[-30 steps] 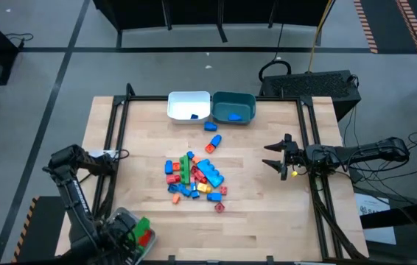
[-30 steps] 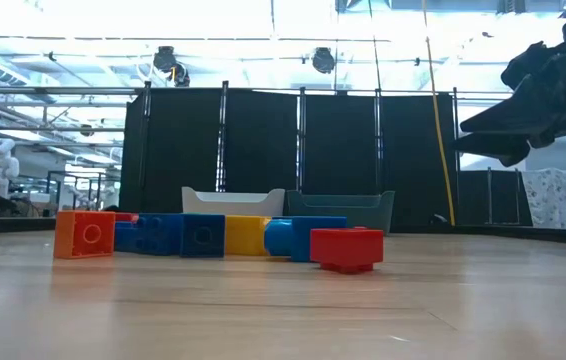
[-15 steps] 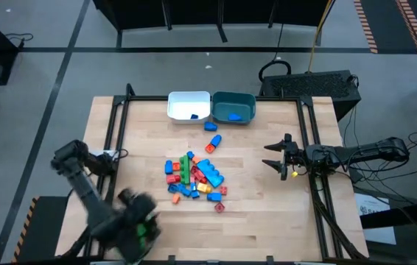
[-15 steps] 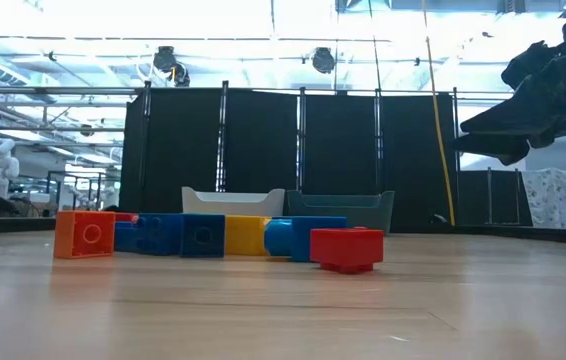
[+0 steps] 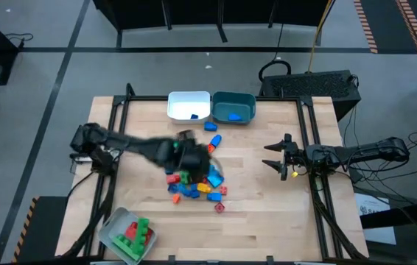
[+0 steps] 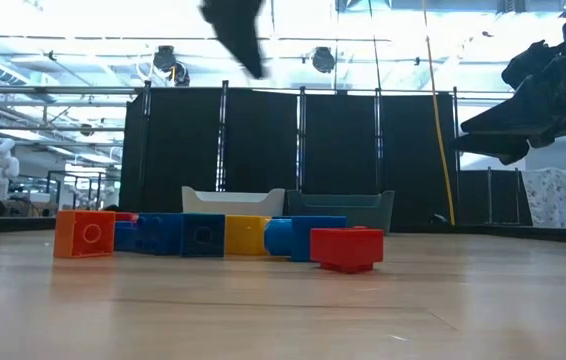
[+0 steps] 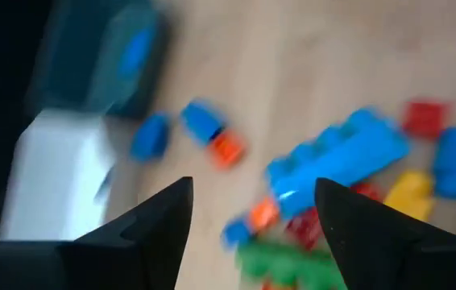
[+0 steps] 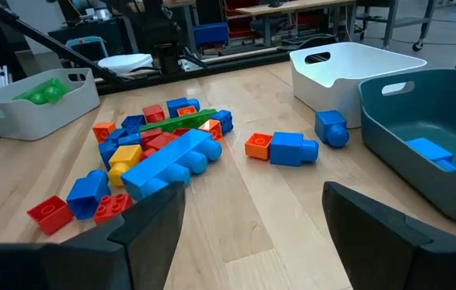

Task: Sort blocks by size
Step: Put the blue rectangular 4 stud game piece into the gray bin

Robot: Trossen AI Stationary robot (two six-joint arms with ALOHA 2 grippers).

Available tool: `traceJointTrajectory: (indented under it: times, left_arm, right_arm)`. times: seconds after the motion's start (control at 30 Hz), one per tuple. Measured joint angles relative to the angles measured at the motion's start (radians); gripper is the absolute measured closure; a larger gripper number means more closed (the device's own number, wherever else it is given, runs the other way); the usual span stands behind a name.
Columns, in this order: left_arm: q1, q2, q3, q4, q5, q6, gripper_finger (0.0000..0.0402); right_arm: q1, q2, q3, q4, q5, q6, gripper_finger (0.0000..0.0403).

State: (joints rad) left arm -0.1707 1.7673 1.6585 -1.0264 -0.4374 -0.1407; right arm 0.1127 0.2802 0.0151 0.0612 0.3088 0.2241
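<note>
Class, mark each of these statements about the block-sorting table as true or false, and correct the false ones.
1. The left gripper is above the pile of blocks. True.
2. The white bin and the teal bin stand side by side at the far edge of the table. True.
3. The teal bin holds green blocks. False: it holds a blue block; the green blocks lie in the clear-grey bin at the near left corner.
4. The right gripper is shut on a red block. False: it is open, holds nothing and is off to the right of the pile.
5. The left gripper holds a block. False: its fingers are apart and empty.
</note>
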Motion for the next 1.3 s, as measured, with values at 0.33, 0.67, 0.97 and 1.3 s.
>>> traceJointTrajectory:
  times: [0.33,0.67,0.97,1.3]
  left_arm:
    - [0.157,0.144,0.001,0.123,0.317,0.567,0.0144]
    - [0.132,0.34,0.0,0.122,0.415,0.678,0.0144]
    - [0.122,0.38,-0.001,0.163,0.465,0.733,0.0144]
    - [0.124,0.382,0.0,0.209,0.492,0.75,0.0144]
  right_arm:
    - [0.0,0.016,0.0,0.0,0.0,0.0,0.0124]
    - [0.0,0.048,0.0,0.0,0.001,-0.001,0.0124]
    - [0.0,0.069,0.0,0.0,0.001,0.0,0.0124]
    - [0.0,0.072,0.0,0.0,0.004,0.003,0.0124]
